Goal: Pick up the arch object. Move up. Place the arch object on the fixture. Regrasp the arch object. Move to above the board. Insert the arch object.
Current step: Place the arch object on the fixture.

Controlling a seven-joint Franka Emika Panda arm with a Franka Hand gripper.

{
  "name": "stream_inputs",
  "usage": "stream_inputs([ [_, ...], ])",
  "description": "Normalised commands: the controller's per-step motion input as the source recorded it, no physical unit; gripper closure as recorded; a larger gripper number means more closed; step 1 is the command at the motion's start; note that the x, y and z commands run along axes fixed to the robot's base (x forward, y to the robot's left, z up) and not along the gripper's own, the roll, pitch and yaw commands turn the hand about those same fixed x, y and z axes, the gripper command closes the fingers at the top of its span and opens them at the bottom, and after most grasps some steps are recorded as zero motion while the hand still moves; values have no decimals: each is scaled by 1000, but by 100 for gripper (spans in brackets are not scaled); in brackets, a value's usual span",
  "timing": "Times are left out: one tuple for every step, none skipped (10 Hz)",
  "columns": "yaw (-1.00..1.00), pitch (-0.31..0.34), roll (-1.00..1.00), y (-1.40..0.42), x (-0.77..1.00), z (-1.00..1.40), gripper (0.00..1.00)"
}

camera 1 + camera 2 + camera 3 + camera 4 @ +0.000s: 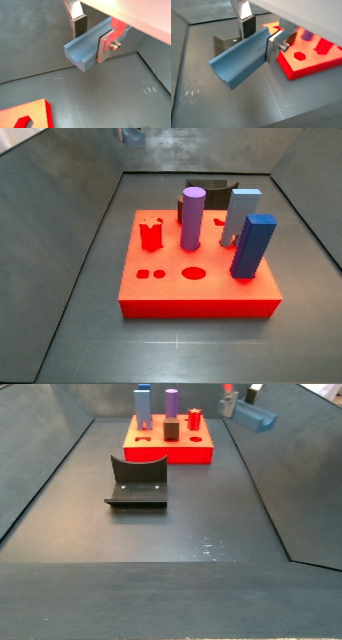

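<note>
The arch object (81, 50) (238, 62) is a short grey-blue block with a channel along one side. It hangs in the air between the fingers of my gripper (91, 46) (260, 46), which is shut on it. In a side view the arch object (257, 417) sits high at the right wall, beside and above the board (170, 442). The red board (201, 293) lies under and to one side of the gripper in both wrist views (23, 117) (314, 60). The black fixture (138, 479) stands on the floor apart from the board, with nothing on it.
On the board stand a purple cylinder (193, 216), a tall grey-blue block (242, 213) and a dark-blue block (254, 246), plus a small red piece (151, 233). Grey walls enclose the dark floor (201, 524).
</note>
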Motion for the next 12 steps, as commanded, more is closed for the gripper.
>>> stream_inputs([
  [-1000,76,-224,60,1000,-132,100],
  [-1000,80,-262,59,1000,-125,100],
  [-1000,87,-307,58,1000,-119,100],
  [-993,100,-363,58,1000,-112,100],
  [-747,91,-338,58,1000,-106,100],
  [-450,80,-271,59,1000,-97,100],
  [-297,75,-227,57,1000,-91,100],
  [-172,77,-194,56,1000,-82,100],
  [-135,81,-195,55,1000,-79,100],
  [-93,88,-197,53,1000,-72,100],
  [-80,92,-198,52,1000,-68,100],
  [-64,104,-201,50,1000,-59,100],
])
